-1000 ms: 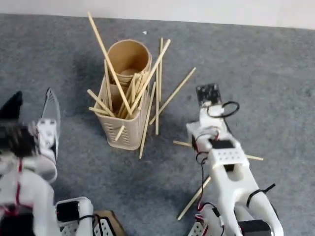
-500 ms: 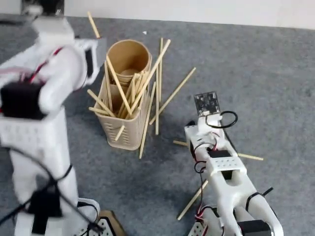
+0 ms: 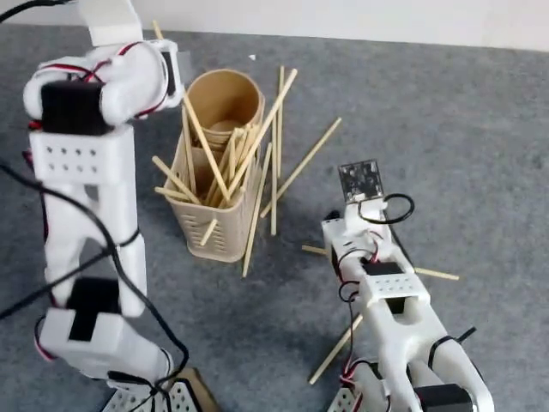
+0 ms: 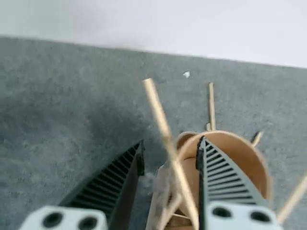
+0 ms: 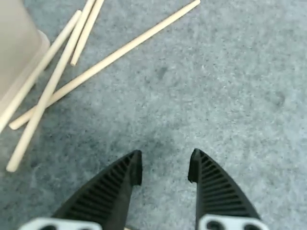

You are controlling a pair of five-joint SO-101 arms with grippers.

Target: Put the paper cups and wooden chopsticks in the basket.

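Note:
A beige slatted basket (image 3: 214,219) stands mid-table with a brown paper cup (image 3: 225,99) in it and several wooden chopsticks (image 3: 244,142) sticking out at angles. My left arm (image 3: 90,163) rises tall at the basket's left. Its gripper (image 4: 170,155) is open above the cup's rim (image 4: 240,146), and one slanted chopstick (image 4: 163,124) stands between the fingers. Loose chopsticks (image 3: 304,163) lie on the carpet right of the basket. My right gripper (image 5: 165,160) hangs open over bare carpet, near several loose chopsticks (image 5: 112,57) and the basket's wall (image 5: 14,52).
Grey carpet covers the table up to a white wall at the back. More loose chopsticks lie under and beside the right arm (image 3: 386,283), one (image 3: 339,348) near its base and one (image 3: 437,275) crossing beneath it.
My left arm has swung across from the front left to stand tall beside the basket, gripper over the cup. The right arm drew back slightly, then held still.

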